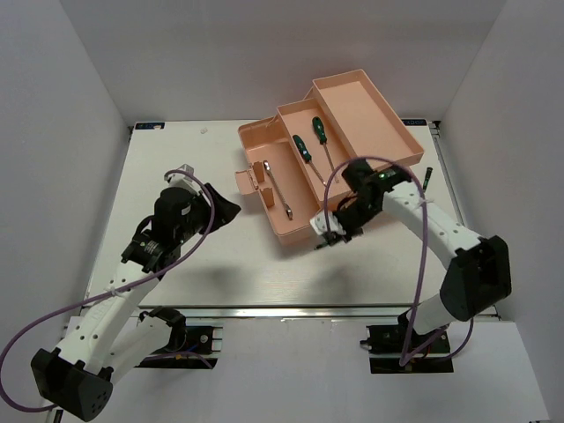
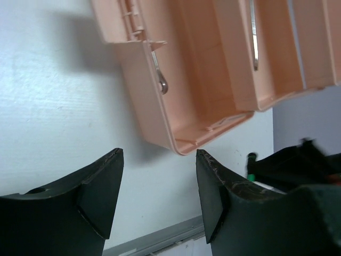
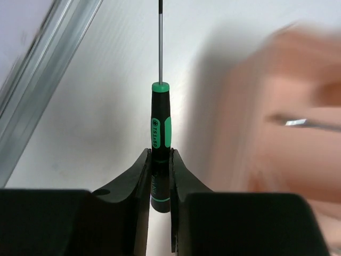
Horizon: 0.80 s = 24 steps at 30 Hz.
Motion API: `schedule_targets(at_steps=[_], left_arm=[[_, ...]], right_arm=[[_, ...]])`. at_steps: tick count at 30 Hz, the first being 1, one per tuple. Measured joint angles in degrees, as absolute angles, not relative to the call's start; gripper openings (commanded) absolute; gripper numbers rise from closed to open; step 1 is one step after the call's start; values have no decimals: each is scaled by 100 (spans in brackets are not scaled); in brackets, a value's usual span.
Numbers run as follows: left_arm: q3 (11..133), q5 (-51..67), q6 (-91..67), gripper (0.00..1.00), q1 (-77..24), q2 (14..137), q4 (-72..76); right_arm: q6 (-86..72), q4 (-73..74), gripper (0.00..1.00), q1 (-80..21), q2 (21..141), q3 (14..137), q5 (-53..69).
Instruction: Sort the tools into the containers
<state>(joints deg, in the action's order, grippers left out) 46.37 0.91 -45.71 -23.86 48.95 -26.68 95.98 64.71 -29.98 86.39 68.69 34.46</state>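
The salmon-pink toolbox [image 1: 379, 115] lies open at the table's middle right. Two longer green-handled screwdrivers [image 1: 303, 148] lie in its middle tray. The silver wrench [image 1: 277, 187] lies in the near compartment. My right gripper [image 1: 329, 236] hovers at the toolbox's near corner, shut on a tiny green-and-black screwdriver [image 3: 160, 125] whose shaft points away from the fingers. A small dark tool [image 1: 426, 174] lies by the right table edge. My left gripper [image 1: 229, 210] is open and empty left of the toolbox. In the left wrist view it [image 2: 160, 160] faces the toolbox corner [image 2: 181, 144].
A metal rail [image 3: 42, 69] runs along the table edge in the right wrist view. The toolbox [image 3: 277, 122] is a blur to the right of the held screwdriver. White walls surround the table. The right arm [image 2: 303, 165] shows at the right of the left wrist view.
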Motion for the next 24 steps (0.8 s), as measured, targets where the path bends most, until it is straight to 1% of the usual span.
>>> schedule_targets(at_steps=[2,4,6,9,11,13,16,19,20,21,24], left_arm=[[4624,279,-4318,66,-2386,4897,-2443],[4622,427,-4066,66,-2386,4893,-2182],[4619,569,-3822,66,-2386,4882,-1946],[4536,825,-3514,66,-2386,4814,-1492],[4458,1020,-3385,66,-2386,4792,-1210],[4447,1251,-3310,66,-2386,4908,-950],[4480,1597,-3242,67,-2464,5365,-545],[4617,1754,-3142,68,-2731,6012,-366],[4698,1776,-3070,68,-2880,6252,-340],[4805,1787,-2993,68,-3028,6482,-336],[5188,1806,-2722,68,-3457,7098,-296]], right_arm=[[9299,6672,0,-2998,8510,7634,4025],[8659,6639,0,-2971,8425,8309,4591],[7557,6198,0,-2864,8318,8672,5030],[5245,4740,0,-2386,8143,8753,5273],[3658,3653,0,-1750,8173,8774,5135],[2587,3087,0,-1175,8420,8993,4799],[1608,2648,0,-598,9085,9675,4163],[1157,2539,1,-408,9723,10208,3454],[1085,2585,5,-401,9904,10350,3269],[1046,2617,17,-403,10082,10466,3120],[978,2832,44,-414,10479,10709,2812]])
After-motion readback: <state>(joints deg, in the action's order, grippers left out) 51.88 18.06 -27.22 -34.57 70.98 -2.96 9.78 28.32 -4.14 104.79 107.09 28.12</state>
